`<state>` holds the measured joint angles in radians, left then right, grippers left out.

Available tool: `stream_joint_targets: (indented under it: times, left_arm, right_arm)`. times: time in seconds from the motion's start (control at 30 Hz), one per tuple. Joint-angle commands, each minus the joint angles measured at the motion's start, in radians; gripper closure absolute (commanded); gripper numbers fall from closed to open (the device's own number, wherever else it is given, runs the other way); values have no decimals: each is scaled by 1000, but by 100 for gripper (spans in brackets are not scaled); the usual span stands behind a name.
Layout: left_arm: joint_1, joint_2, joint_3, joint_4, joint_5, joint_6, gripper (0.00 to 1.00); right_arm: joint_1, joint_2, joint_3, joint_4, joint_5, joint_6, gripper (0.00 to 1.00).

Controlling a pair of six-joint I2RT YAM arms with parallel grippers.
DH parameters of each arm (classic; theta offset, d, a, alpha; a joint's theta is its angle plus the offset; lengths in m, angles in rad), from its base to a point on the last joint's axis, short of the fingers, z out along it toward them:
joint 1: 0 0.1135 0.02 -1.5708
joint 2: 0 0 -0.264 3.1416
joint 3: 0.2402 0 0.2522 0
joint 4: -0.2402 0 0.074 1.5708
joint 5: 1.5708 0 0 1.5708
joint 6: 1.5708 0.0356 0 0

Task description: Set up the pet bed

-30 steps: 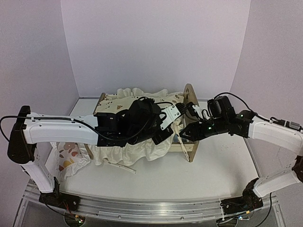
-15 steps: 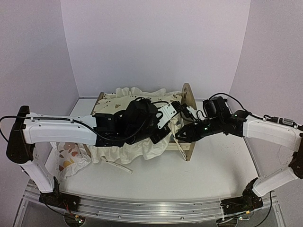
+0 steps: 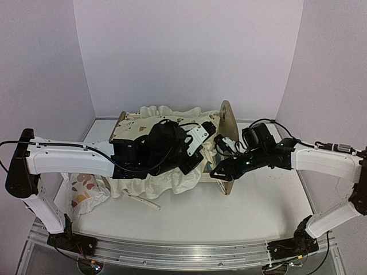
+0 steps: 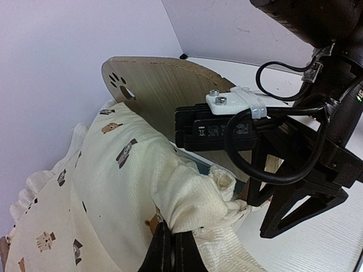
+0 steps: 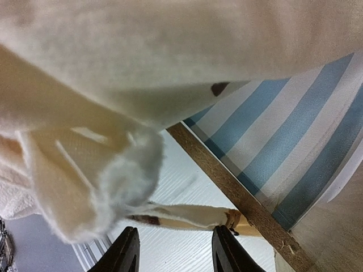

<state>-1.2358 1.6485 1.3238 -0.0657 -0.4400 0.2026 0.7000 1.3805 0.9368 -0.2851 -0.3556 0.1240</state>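
Note:
The pet bed [image 3: 227, 122] stands mid-table, its arched headboard [image 4: 154, 85] with paw cutouts on the right. A cream animal-print cushion [image 3: 157, 180] is draped over it and spills off the front. My left gripper [image 3: 194, 162] is shut on a bunched corner of the cushion [image 4: 187, 198] next to the headboard, seen in the left wrist view [image 4: 173, 252]. My right gripper [image 5: 176, 249] hangs low at the bed's front right corner [image 3: 215, 172]. It is open, with a cushion tie [image 5: 195, 216] lying across just beyond its tips. The striped base [image 5: 283, 147] and side rail [image 5: 238, 198] are above it.
A small white pillow [image 3: 83, 189] with orange-brown prints lies on the table at the left, partly under the left arm. Another cushion tie [image 3: 143, 201] trails on the table in front of the bed. Walls close in at the back and both sides.
My right gripper has moved left and lower, in toward the bed's front right corner. The left arm and the gripped cushion corner have drifted slightly left.

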Motion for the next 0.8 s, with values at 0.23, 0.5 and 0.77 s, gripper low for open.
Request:
stream_joint_targets:
  times: [0.23,0.5,0.77]
  left_arm:
    - [10,-75,-60,104,-32,-70,100]
    - [8,-69,-55,103,-31,-73,100]
    - [8,-76,-51,110,-26,-71,100]
  right_arm:
    - [1,-45,-23,95,-5,-2,64]
    - [10,9,-22,130,-8,3,70]
    - [16,28,14,149,-35,38,100]
